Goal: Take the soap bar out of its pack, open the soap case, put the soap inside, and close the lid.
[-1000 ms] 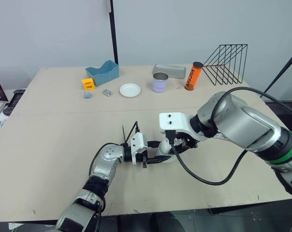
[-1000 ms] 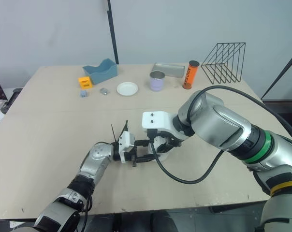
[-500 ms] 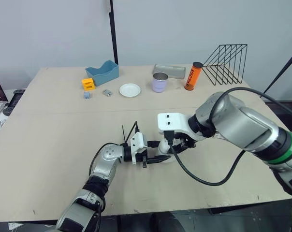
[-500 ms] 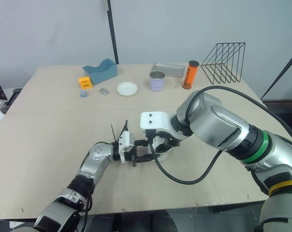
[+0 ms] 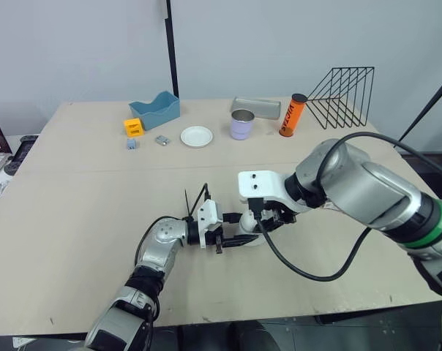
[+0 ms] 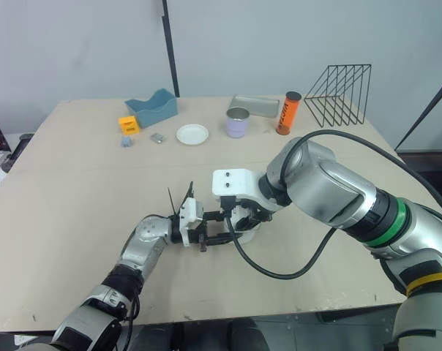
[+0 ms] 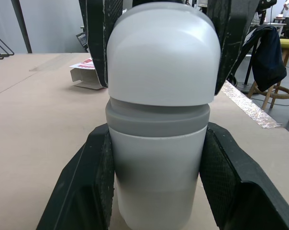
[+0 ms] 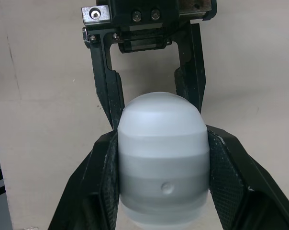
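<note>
Soap case (image 7: 159, 96): white capsule, domed lid seated on a grey band, no gap visible at the seam. It is held low over the tabletop (image 5: 82, 212) between the two end effectors, which meet at about a right angle, the left level and the right pointing down. Left end effector (image 7: 158, 143) is clamped on the lower body, one black finger (image 7: 94, 182) pressed to each side. Right end effector (image 8: 162, 153) is clamped on the same case from above, and its fingers (image 7: 99, 38) flank the domed lid. Just past the right end effector, on the tabletop, lies a white carton with red print (image 7: 89, 76), clear of the case; contents cannot be told. Well beyond both end effectors, along the far edge: blue bin (image 5: 155, 110), orange block (image 5: 134, 127), white plate (image 5: 197, 136), lavender cup (image 5: 242, 125), grey tray (image 5: 256, 107), orange tube (image 5: 293, 115), black wire rack (image 5: 344, 96).
</note>
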Robot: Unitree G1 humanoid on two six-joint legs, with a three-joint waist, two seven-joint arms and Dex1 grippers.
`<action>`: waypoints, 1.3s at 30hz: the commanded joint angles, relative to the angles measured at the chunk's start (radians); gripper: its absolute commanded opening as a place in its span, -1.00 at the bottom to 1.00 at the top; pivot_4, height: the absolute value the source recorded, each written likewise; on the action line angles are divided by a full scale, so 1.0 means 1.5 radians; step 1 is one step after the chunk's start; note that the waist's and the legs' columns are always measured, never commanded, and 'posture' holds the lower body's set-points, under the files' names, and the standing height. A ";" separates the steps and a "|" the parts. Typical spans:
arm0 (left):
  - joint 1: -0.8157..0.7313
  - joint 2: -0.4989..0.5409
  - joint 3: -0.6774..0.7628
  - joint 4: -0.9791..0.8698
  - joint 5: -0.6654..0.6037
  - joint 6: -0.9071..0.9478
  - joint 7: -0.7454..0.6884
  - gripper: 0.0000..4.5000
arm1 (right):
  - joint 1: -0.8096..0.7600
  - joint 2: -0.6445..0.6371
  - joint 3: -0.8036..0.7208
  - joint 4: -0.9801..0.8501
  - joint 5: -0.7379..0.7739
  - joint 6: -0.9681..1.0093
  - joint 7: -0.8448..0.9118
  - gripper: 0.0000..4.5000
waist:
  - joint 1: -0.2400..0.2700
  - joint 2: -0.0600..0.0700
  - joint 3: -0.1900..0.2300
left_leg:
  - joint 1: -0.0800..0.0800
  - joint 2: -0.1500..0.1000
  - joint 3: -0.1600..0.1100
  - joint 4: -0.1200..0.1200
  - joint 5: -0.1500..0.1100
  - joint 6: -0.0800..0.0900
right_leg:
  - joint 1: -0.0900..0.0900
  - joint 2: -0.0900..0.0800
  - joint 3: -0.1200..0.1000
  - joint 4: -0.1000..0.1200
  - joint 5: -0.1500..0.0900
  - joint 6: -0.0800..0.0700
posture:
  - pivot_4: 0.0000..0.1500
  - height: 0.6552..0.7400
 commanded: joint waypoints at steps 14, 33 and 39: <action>-0.012 -0.007 0.011 -0.004 -0.011 0.000 0.005 -0.14 | 0.003 0.000 -0.003 -0.006 0.000 -0.006 0.011 0.35 | 0.000 0.000 0.000 | 0.000 0.000 0.000 0.000 0.000 0.000 | 0.000 0.000 0.000 0.000 0.000 0.000 | 1.00 0.98; -0.013 -0.005 0.014 -0.002 -0.012 0.005 0.003 -0.14 | -0.002 0.002 -0.011 0.004 -0.008 -0.009 0.008 0.99 | 0.000 0.000 0.000 | 0.000 0.000 0.000 0.000 0.000 0.000 | 0.000 0.000 0.000 0.000 0.000 0.000 | 1.00 0.98; -0.011 -0.001 0.014 -0.005 -0.014 0.009 -0.001 -0.14 | -0.004 -0.011 -0.022 0.006 -0.008 -0.010 0.010 0.99 | 0.000 0.000 0.000 | 0.000 0.000 0.000 0.000 0.000 0.000 | -0.001 0.000 0.000 0.000 0.000 0.000 | 1.00 0.98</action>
